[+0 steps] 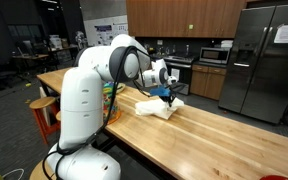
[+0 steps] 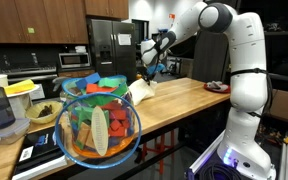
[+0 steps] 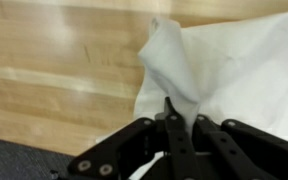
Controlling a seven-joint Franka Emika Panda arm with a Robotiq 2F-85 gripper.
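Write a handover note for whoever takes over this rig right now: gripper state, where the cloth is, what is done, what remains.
Gripper: shut on a pinch of the white cloth, low over the wooden table.
Cloth: bunched on the table in front of the robot. The pinched fold stands up in a peak and the rest lies on the wood.
Done: grasp made, one fold raised.
Left: most of the cloth is not lifted off the table. It lies crumpled, neither spread flat nor folded.
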